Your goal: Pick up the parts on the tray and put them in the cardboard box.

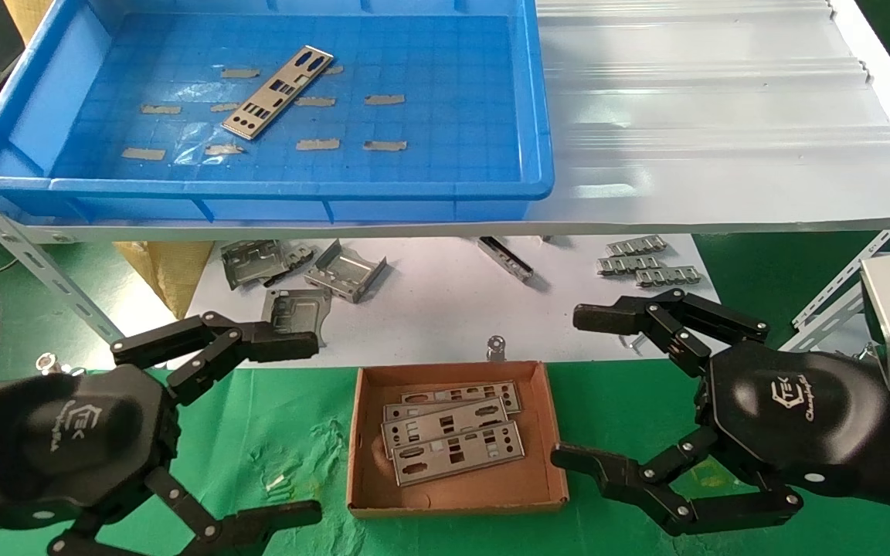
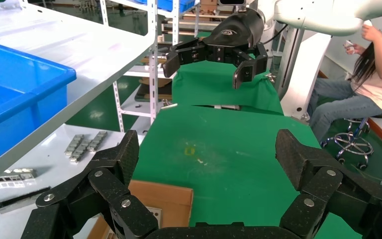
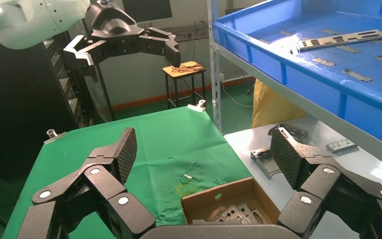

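Note:
One silver-grey plate (image 1: 278,92) lies slanted on the floor of the blue tray (image 1: 445,187), which stands on the upper shelf at the left; the plate also shows in the right wrist view (image 3: 341,40). The cardboard box (image 1: 364,444) sits on the green cloth between my arms and holds four plates (image 1: 453,440); the box also shows in the right wrist view (image 3: 214,195) and a corner of it in the left wrist view (image 2: 166,197). My left gripper (image 1: 304,425) is open and empty to the left of the box. My right gripper (image 1: 580,386) is open and empty to its right.
Bent grey brackets (image 1: 344,272) and ridged metal strips (image 1: 650,265) lie on the white lower surface (image 1: 445,309) behind the box. A white corrugated sheet (image 1: 723,116) covers the shelf right of the tray. Slotted shelf struts (image 1: 20,247) run down at both sides.

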`<state>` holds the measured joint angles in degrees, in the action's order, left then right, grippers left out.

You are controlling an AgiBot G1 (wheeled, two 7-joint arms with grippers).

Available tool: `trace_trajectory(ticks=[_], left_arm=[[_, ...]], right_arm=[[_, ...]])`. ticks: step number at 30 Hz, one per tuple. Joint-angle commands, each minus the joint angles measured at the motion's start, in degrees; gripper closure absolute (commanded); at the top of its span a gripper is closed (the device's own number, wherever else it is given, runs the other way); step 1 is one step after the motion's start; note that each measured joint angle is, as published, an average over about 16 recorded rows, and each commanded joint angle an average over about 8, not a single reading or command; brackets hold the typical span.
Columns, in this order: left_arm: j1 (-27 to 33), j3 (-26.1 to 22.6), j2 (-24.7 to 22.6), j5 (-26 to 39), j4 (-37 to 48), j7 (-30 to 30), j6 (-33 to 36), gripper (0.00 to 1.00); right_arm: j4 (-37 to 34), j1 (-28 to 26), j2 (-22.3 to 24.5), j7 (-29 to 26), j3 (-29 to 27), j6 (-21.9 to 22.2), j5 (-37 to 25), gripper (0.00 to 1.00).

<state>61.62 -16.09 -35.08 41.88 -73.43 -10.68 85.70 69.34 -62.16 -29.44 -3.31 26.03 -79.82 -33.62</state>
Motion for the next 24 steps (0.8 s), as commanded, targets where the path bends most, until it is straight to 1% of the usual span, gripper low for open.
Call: trace_trajectory(ticks=[1, 2, 24], left_arm=[[0.0, 0.0, 0.0, 0.0, 0.0, 0.0, 0.0, 0.0], [0.0, 0.0, 0.0, 0.0, 0.0, 0.0, 0.0, 0.0], [0.0, 0.0, 0.0, 0.0, 0.0, 0.0, 0.0, 0.0]], right_arm=[[0.0, 0.0, 0.0, 0.0, 0.0, 0.0, 0.0, 0.88], [0.0, 0.0, 0.0, 0.0, 0.0, 0.0, 0.0, 1.0], [0.0, 0.0, 0.0, 0.0, 0.0, 0.0, 0.0, 1.0]])
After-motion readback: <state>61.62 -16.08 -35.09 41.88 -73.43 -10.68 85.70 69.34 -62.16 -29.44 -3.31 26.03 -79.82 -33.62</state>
